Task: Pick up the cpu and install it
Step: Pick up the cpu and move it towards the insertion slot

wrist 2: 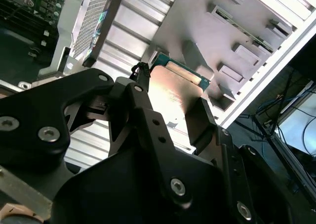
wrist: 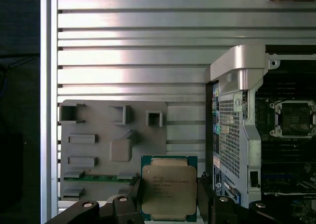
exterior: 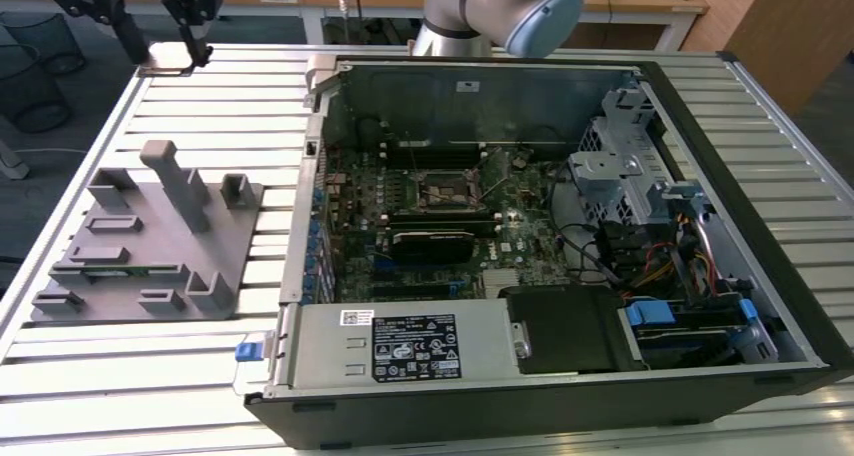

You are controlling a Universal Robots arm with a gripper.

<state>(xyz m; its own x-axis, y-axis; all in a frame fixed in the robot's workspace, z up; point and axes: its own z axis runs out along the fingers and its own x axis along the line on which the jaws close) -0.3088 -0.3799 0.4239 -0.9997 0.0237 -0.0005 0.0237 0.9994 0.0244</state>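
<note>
Nothing printed can be made out word for word. A black-and-white label [exterior: 414, 347] lies on the grey metal cover [exterior: 327, 361] along the computer case [exterior: 534, 408] side nearest the exterior view's camera. It is crowded with small lines and symbols — none legible. A small white sticker [exterior: 354, 317] sits just beside it on the same cover. A second white sticker [exterior: 467, 86] is on the case's far inner wall. Outside the case, the cpu [wrist: 168, 189] bears a few faint lines on its metal top — too fine to read.
</note>
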